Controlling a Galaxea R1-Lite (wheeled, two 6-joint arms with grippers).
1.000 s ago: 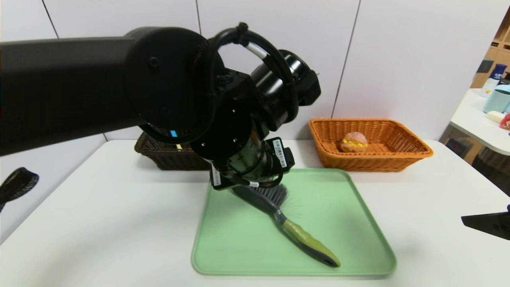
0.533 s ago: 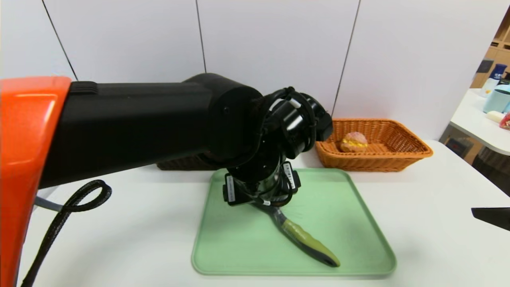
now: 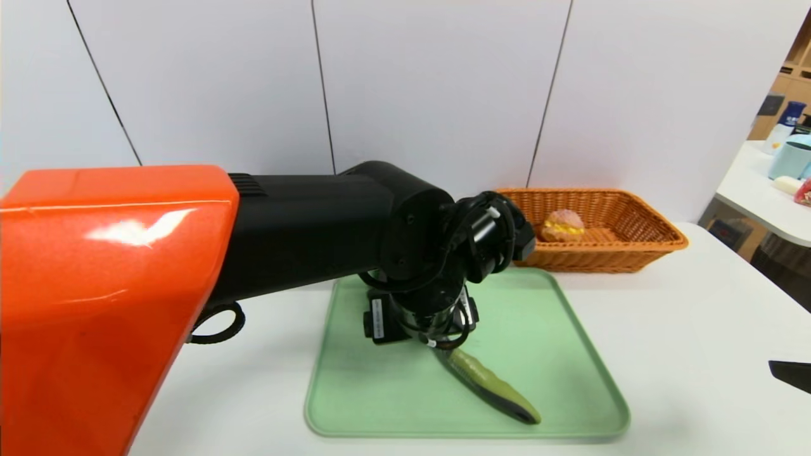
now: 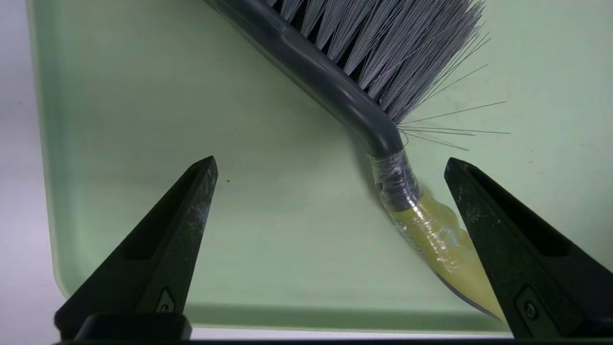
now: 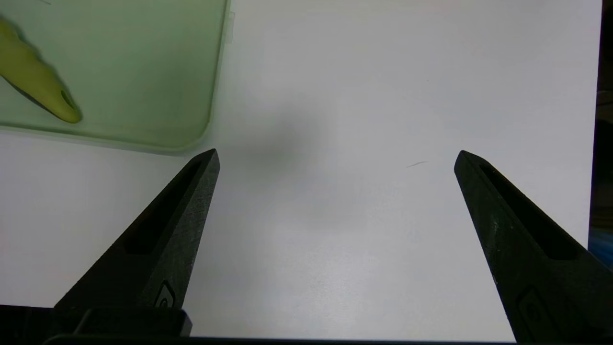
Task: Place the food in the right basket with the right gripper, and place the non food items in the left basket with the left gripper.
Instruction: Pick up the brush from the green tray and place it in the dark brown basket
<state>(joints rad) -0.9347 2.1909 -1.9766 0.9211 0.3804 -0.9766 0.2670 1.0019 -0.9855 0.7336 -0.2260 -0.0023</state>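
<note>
Left gripper (image 4: 330, 163) angled down over brush (image 4: 335, 91) neck, fingers (image 4: 158, 254) apart, seemingly not touching; right gripper (image 5: 335, 155) fingers apart

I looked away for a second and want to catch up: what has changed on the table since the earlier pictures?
The left gripper has come down over the green tray, its open fingers now around the olive-handled black brush, not yet gripping. The right gripper drew back toward the table's edge, open. Brush, tray and the cream-puff bun in the orange wicker basket stayed put.

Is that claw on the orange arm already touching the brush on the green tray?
Cannot tell. In the left wrist view, the open left gripper straddles the brush; one finger overlaps the handle, hiding any contact.
</note>
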